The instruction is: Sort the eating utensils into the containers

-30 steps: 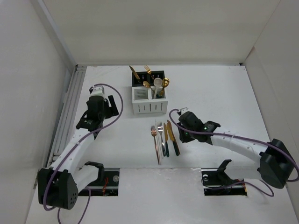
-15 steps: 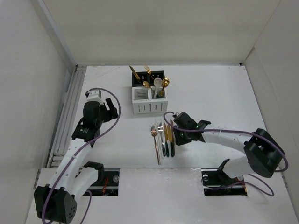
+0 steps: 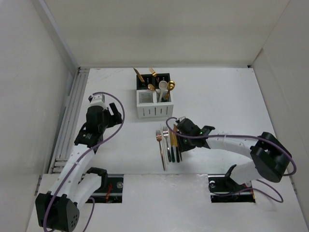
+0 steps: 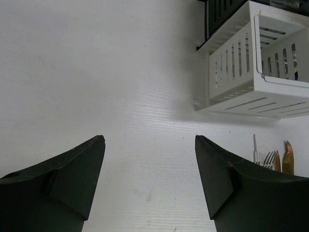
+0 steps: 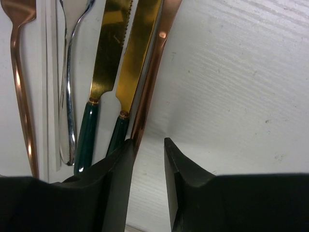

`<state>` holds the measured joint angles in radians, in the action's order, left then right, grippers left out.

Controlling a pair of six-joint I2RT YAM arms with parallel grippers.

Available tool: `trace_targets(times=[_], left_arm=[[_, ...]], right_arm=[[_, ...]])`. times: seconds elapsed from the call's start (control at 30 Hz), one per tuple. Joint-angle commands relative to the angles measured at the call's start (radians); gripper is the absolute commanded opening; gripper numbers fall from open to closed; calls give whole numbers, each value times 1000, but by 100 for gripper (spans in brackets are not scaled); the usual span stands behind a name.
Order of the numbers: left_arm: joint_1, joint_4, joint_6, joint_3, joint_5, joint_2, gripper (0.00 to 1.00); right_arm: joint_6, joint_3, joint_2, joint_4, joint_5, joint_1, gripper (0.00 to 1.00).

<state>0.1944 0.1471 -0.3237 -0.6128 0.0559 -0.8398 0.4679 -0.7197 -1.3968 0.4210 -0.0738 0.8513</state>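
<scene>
Lying flat, two green-handled knives, two holders, left hand wide apart, right hand narrowly apart.

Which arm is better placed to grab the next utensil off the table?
Right. The right gripper sits low at the row of utensils, jaws slightly apart beside the copper piece. The left gripper hangs open over bare table.

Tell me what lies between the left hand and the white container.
Nothing but bare table: the left wrist view shows an empty stretch from the left hand to the white container.
</scene>
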Motion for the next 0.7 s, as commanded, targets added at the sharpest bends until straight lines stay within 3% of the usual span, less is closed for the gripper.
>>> trace_targets(times=[0.0,0.2,0.43,0.53,0.67], left_arm=[[2,-17,-20,19,-10,21,73],[2,-26,-20,28,-10,21,73],[2,-35,-20,38,-10,30,73],[2,-35,-20,38,-10,39,73],[2,-44,-20,47,-10,48,74]], right_arm=[[11,-46,-42,-33,-33,5,37],[-9,-92,-102,19,-86,17,35],[100,-139,-203,173,-210,17,32],[109,-159,-249,194,-210,35,36],[127,-159,-303,205,-198,57,33]])
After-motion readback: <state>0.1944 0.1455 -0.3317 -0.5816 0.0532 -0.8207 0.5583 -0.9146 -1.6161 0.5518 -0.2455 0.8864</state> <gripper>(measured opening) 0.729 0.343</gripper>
